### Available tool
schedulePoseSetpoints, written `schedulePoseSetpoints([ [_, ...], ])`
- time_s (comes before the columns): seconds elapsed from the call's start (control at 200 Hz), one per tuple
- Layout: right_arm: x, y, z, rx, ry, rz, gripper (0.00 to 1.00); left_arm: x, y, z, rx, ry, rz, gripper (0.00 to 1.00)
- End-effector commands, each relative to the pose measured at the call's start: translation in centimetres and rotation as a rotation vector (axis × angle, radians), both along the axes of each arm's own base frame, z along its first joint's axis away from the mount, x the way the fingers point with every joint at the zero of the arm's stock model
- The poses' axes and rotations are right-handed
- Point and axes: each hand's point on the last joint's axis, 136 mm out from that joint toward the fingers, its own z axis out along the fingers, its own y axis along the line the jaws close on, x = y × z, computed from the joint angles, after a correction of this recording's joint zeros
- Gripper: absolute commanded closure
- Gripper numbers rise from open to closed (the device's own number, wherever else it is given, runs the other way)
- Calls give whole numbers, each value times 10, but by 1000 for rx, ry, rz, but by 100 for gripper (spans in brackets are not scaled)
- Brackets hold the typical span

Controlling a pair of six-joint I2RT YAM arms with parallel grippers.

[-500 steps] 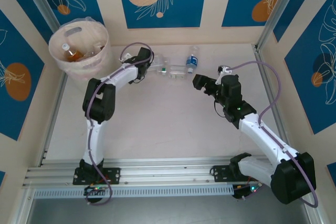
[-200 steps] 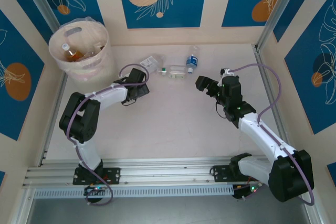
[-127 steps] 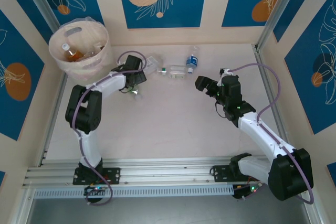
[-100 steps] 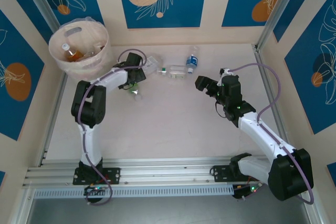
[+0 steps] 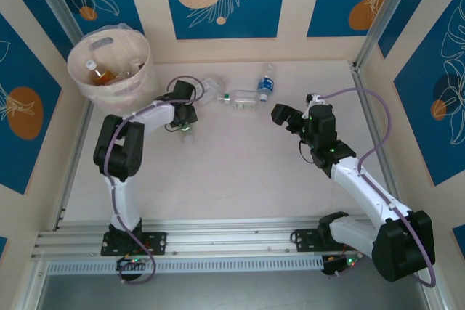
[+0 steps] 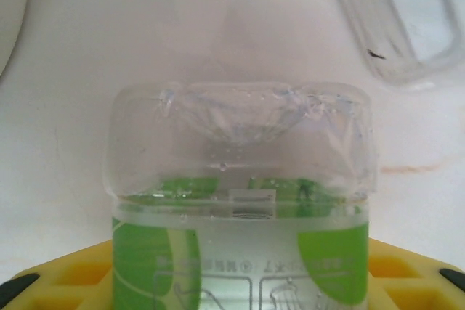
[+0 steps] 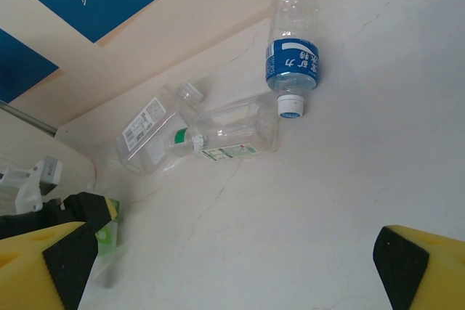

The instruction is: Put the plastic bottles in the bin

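Note:
My left gripper (image 5: 184,118) is closing on a clear bottle with a green label (image 6: 240,201); the bottle fills the gap between the yellow pads (image 6: 54,281). This bottle (image 7: 107,240) lies on the table just right of the cream bin (image 5: 125,96), which has bottles inside. Three more plastic bottles lie at the back: a white-labelled one (image 5: 208,88), a green-capped one (image 5: 243,98) and a blue-labelled one (image 5: 267,83). My right gripper (image 5: 279,117) is open and holds nothing, right of the green-capped bottle (image 7: 229,132) and near the blue-labelled one (image 7: 293,63).
The back wall (image 5: 247,49) runs just behind the lying bottles. A metal rail (image 5: 374,121) borders the table on the right. Bare tabletop (image 5: 232,172) stretches between the two arms toward the near edge.
The left gripper swung toward the near edge and its jaws are closing on the green-labelled bottle. The right arm has hardly moved.

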Motion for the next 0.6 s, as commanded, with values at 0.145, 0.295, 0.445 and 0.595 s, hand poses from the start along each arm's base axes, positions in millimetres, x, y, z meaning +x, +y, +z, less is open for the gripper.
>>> schedulePoseSetpoints([
  [0.145,2,12,24,39,-97,74,0,-15,-39,90,-190,-280,-205,68],
  [0.295,-3,33,40,46,-175,203,0,-29,-57,145,-307,-436,-325,87],
  [0.445,-6,51,50,34,-219,293,0,-44,-66,188,-372,-560,-421,99],
  [0.595,-10,74,55,-1,-263,387,0,-64,-72,226,-425,-677,-503,100],
])
